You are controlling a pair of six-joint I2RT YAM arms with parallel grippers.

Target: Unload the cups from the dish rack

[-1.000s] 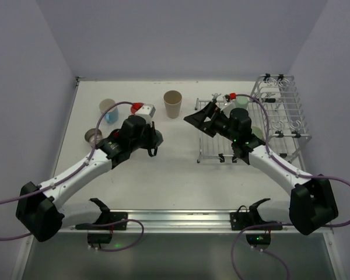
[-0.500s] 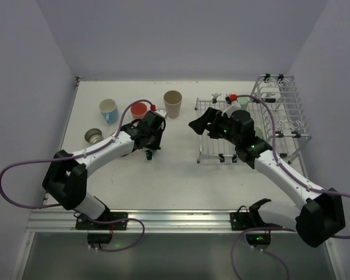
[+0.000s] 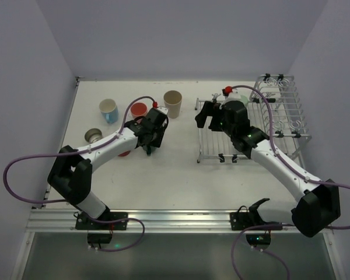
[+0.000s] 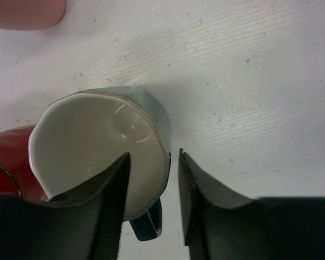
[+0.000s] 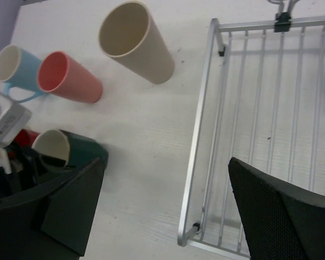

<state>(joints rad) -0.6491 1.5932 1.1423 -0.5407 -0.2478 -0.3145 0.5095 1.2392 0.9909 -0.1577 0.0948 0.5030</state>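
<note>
A dark teal mug (image 4: 97, 146) with a cream inside stands on the white table; it also shows in the right wrist view (image 5: 65, 149). My left gripper (image 4: 151, 157) is open astride its wall, one finger inside and the other outside with a gap. It sits left of centre in the top view (image 3: 150, 147). My right gripper (image 5: 167, 162) is open and empty above the left edge of the silver dish rack (image 5: 249, 135); in the top view it is at the rack's far-left part. The rack (image 3: 210, 146) has upright loops at the right (image 3: 280, 111).
A light blue mug (image 3: 109, 109), a pink tumbler (image 3: 139, 109) and a beige tumbler (image 3: 173, 103) stand behind the left gripper. A grey-beige cup (image 3: 94, 136) sits at the far left. A red cup (image 4: 5, 162) is right beside the teal mug.
The left arm has come down and now stands at the teal mug. The right gripper has shifted right a little over the rack's left edge.
</note>
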